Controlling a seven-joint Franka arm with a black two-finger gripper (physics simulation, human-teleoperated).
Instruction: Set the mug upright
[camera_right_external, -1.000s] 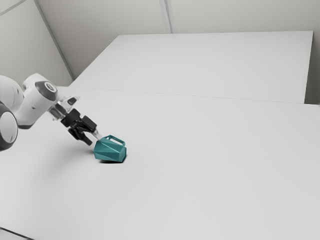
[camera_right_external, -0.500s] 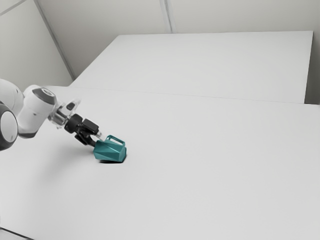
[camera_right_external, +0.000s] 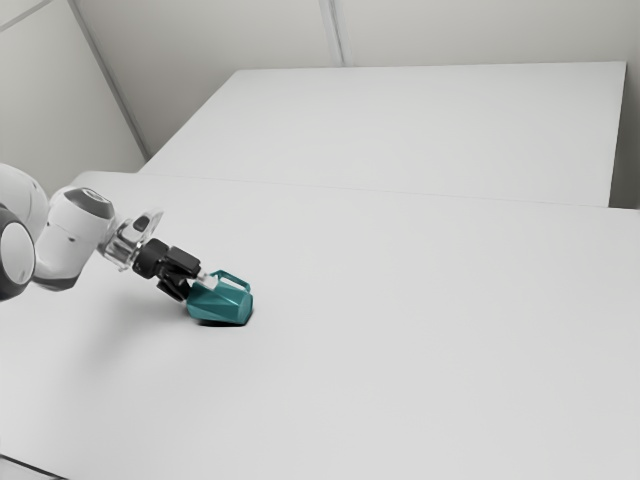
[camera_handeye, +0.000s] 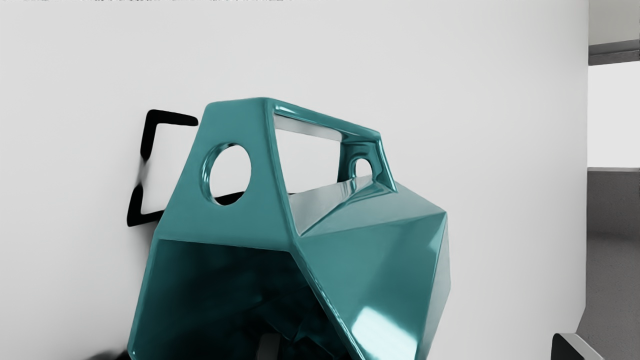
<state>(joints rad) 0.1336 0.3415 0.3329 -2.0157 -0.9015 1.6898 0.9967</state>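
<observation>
Where the room shows in the exterior view, pale grey walls (camera_right_external: 200, 30) stand behind a broad, smooth white table (camera_right_external: 400, 350), with an upright strip (camera_right_external: 332, 30) running down the far wall and a thin seam (camera_right_external: 330, 187) crossing the white expanse. A thin dark line (camera_right_external: 30, 467) cuts the near corner at the exterior view's left. The teal mug (camera_right_external: 222, 302), faceted and glossy, lies on its side on the table, its base toward the exterior view's right and its mouth facing the gripper (camera_right_external: 197, 290). Its angular handle (camera_right_external: 234, 280) rises on the upper side, pierced by a round hole in the wrist view, and a black shadow (camera_handeye: 172, 117) of an open, bent outline falls on the table beside it. The gripper's fingers are spread apart: in the wrist view, one tip (camera_handeye: 269, 346) shows against the dark hollow of the mouth, while the other stands outside the mug, a gap between it and the faceted wall. Nothing is clamped between them; whether the tip at the mouth touches the inner wall, I cannot tell. The white arm (camera_right_external: 72, 235) comes in from the exterior view's left, and its hand slants down toward the mug, tilted rather than pointing straight at the table.
</observation>
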